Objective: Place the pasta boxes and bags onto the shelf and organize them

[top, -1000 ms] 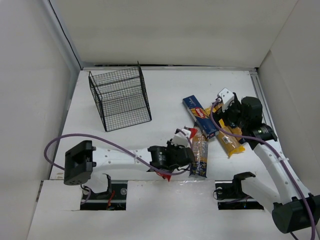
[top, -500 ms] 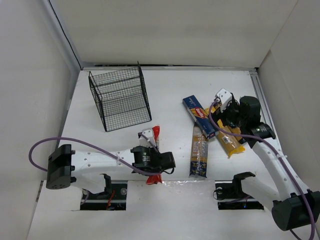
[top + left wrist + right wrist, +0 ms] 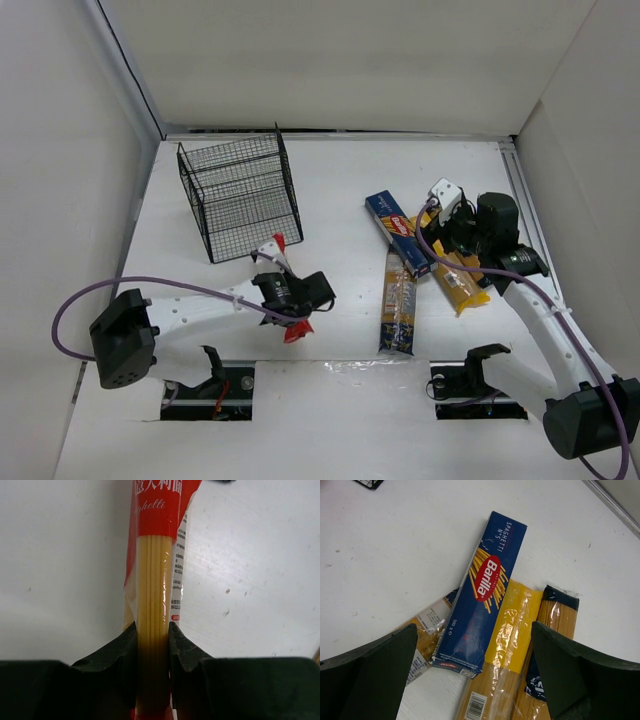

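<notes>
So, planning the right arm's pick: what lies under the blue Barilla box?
The box overlaps the yellow bag and a clear bag at one end; their covered parts are hidden.

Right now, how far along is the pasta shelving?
Done: nothing; no pack shows in the shelf. In hand: the left gripper is shut on the red-and-yellow bag, near the shelf's front. Left: the blue box, yellow bag, black-labelled bag and clear bag lie on the table, the right gripper open above them.

Left arm [image 3: 200, 310] extended rightward, left end effector [image 3: 152, 640] clamped, right end effector [image 3: 472, 665] spread wide
</notes>
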{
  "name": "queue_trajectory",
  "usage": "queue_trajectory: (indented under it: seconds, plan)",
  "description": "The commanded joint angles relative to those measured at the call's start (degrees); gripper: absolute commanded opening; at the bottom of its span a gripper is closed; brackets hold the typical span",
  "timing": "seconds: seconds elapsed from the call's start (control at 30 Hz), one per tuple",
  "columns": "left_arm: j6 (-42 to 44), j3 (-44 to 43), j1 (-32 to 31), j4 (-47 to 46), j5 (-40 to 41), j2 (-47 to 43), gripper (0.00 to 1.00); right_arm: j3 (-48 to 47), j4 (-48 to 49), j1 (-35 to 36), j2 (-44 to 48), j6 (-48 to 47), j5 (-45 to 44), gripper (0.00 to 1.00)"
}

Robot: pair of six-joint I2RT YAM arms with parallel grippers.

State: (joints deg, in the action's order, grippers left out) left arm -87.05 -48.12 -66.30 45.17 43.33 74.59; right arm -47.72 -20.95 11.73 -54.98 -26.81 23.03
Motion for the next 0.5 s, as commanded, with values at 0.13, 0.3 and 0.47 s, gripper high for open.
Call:
queue_trajectory:
  seconds: [0.13,0.3,0.47]
  plan:
    - [12.42,1.18,8.10,-15.45,9.58,-3.31,0.00,0.00,2.32,0.40,-0.21,-0.53,-0.09,0.99]
    - [25.66,1.71,12.94,-24.41,6.52,-2.08,0.00,0.00,2.32,0.40,-0.21,-0.53,-0.09,0.99]
    - [30.26,1.10,16.55,-29.61,3.17,-0.06,0.00,0.00,1.79,0.40,-0.21,-0.53,-0.09,0.99]
